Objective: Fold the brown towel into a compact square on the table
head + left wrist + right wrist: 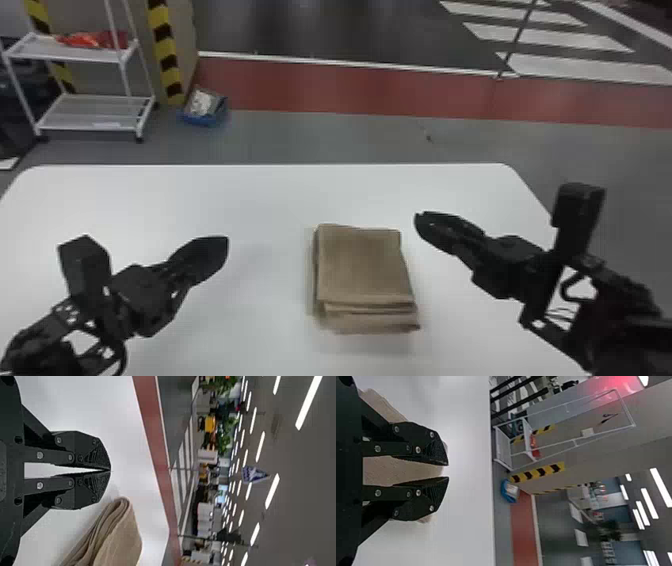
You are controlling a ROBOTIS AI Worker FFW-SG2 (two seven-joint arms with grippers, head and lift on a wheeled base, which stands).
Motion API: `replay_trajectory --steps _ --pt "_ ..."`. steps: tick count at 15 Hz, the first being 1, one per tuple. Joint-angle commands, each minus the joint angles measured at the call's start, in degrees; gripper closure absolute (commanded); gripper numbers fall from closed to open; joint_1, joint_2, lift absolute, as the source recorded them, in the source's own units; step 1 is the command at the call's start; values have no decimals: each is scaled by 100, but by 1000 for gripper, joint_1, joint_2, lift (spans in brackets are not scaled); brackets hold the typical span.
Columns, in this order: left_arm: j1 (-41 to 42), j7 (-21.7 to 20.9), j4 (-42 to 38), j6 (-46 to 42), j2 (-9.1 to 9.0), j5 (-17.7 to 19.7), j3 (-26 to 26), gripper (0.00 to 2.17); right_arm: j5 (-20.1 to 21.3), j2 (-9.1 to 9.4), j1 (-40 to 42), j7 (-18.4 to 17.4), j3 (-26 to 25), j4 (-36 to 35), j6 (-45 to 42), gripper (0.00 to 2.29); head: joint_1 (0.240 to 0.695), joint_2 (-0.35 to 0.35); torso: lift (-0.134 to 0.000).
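Observation:
The brown towel [364, 265] lies on the white table as a thick, roughly rectangular stack, its layered edges showing toward the robot. Left of it, apart from the towel, is my left gripper [226, 245]. My right gripper [417, 220] is off the towel's far right corner. In the left wrist view my left gripper [111, 471] has its fingertips together with nothing between them, and the folded towel [121, 538] is beside it. The right wrist view has my right gripper [448, 471] with a small gap between its tips, and the towel [403, 471] behind the fingers.
The white table [250, 190] extends around the towel, with its far edge ahead and rounded corners. On the floor beyond stand a white shelf rack [95, 112] and a blue bin [202, 117] at the left.

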Motion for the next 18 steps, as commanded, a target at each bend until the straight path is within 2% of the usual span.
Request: replay_trajectory --steps 1,2,3,4,6,7,9,10,13,18 --pt "613 432 -394 -472 -81 536 509 -1 -193 5 724 -320 99 348 -2420 12 695 -120 -124" --pt "903 686 -491 -1157 -187 553 571 -1 -281 5 996 -574 143 603 -3405 29 695 -97 -124" --pt "1193 950 -500 -1614 -283 588 606 -1 -246 5 1313 -1005 319 849 -4547 43 695 -58 -124" --pt "1395 1038 -535 -1614 -404 703 729 9 -167 5 1506 -1304 469 1007 -4969 49 695 -45 -124" --pt "1694 1143 -570 -1632 -404 738 878 33 -184 5 1840 -1866 609 1157 -5022 66 695 -31 -124" --pt "1808 1275 -570 -1685 -404 729 931 46 -176 5 1972 -2042 697 1254 -5092 66 695 -24 -124" --pt "2010 1574 -543 -2511 -404 720 966 46 -149 5 2077 -2332 899 1262 -5092 66 695 8 -124" --pt "2098 1583 -579 -2546 -404 712 993 46 -70 5 2174 -2499 978 1192 -5110 70 695 24 -124" --pt "2247 1574 -728 -2511 -404 703 1063 46 -53 5 2350 -2552 1207 964 -5127 70 695 68 -124" --pt "2326 1521 -842 -2423 -404 755 1221 46 202 5 2332 -2614 1427 999 -5040 70 695 121 -124"
